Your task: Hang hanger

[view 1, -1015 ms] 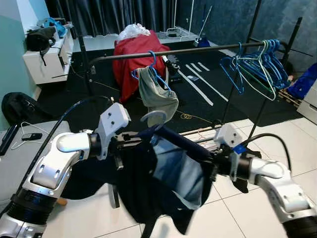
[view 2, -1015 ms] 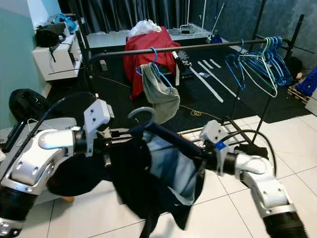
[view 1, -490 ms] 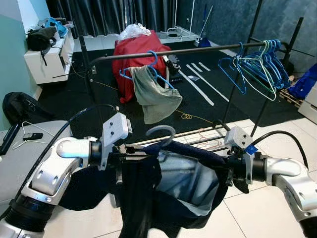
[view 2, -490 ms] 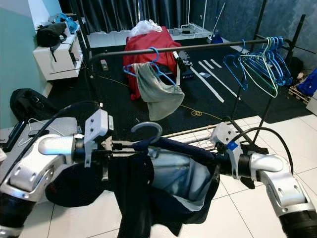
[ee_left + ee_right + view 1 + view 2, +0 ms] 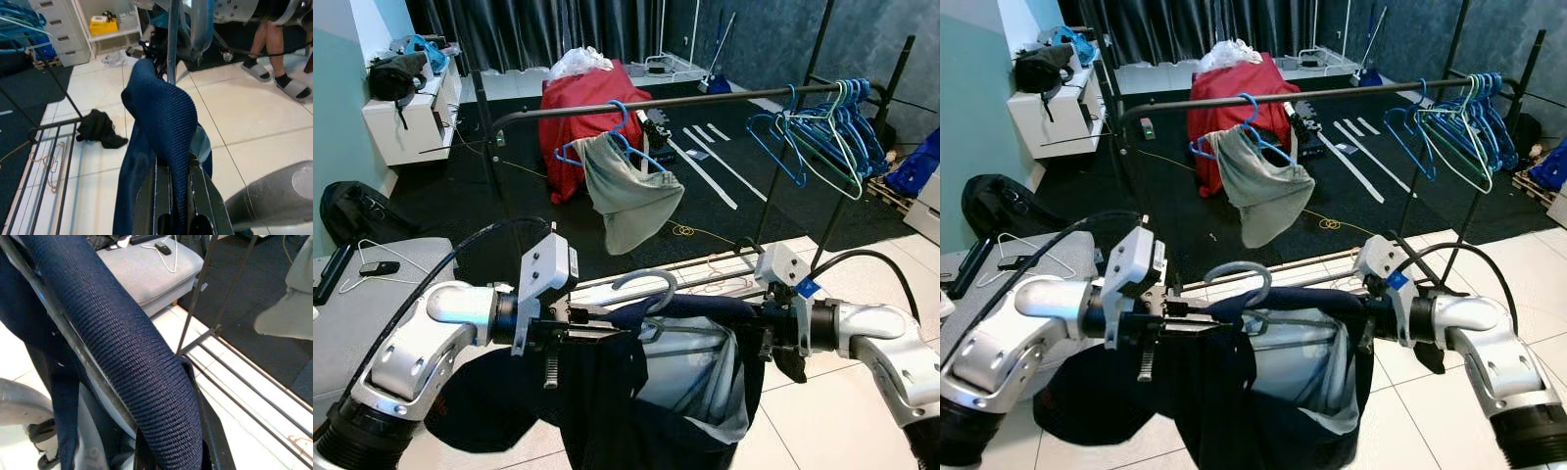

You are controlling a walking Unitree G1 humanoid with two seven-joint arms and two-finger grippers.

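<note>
Both pincers, left pincer and right pincer, clenched the edge of the dark blue garment draped on the hanger at lower centre, levelled since a moment earlier, below the rail, not yet hooked.

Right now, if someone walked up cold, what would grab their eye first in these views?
The dark blue garment on a hanger, stretched between the left tool and right tool, low in front of the robot. Behind it stands the black rail, with a grey garment hung near the middle and a bunch of blue hangers at its right end. A red heap lies on the dark floor behind.
</note>
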